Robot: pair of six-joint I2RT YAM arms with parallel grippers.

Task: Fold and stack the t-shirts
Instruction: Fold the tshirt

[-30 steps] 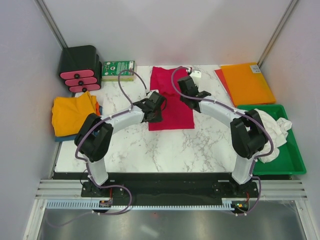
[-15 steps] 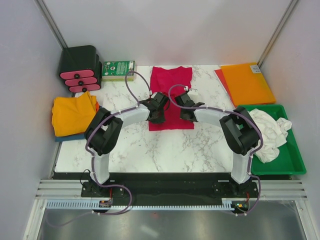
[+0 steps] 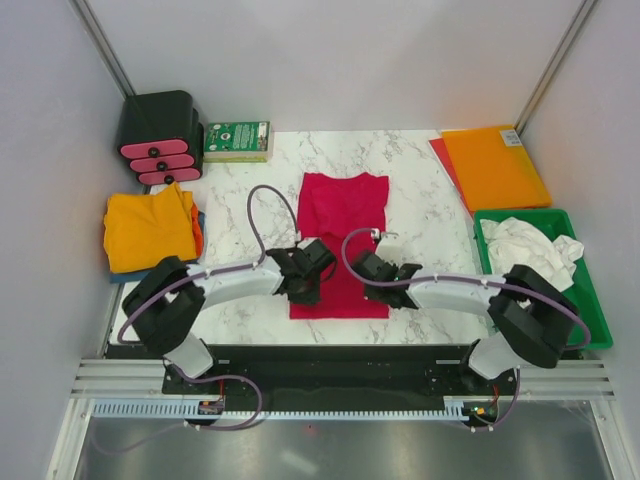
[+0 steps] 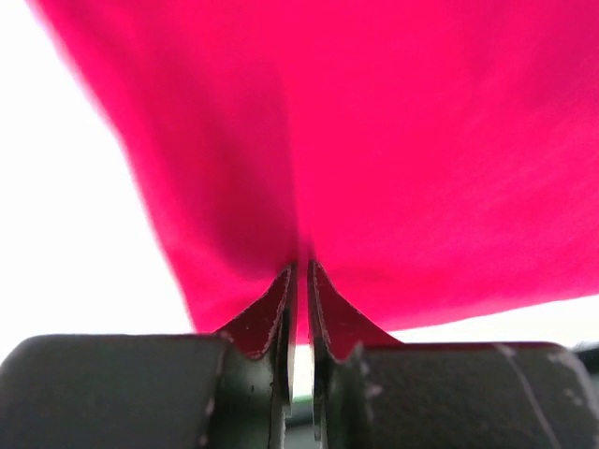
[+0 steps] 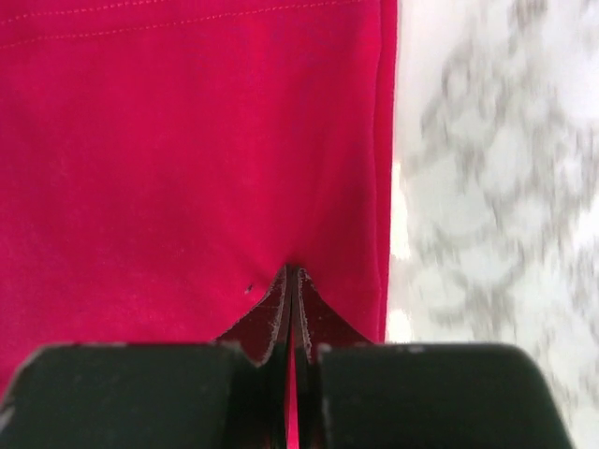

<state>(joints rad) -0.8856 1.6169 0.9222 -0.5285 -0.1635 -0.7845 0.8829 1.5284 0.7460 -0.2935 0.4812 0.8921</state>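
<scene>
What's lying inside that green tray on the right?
A crumpled white shirt lies in the far end of the green tray, with bare green floor showing along the right side. Whether anything lies underneath the shirt cannot be seen, because the cloth covers it.

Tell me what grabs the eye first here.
The red shirt is spread mid-table and is the brightest thing in view. The left pincer and right pincer are each shut on its near end. A yellow shirt sits at the left edge, and a crumpled white shirt lies in the green tray on the right.
</scene>
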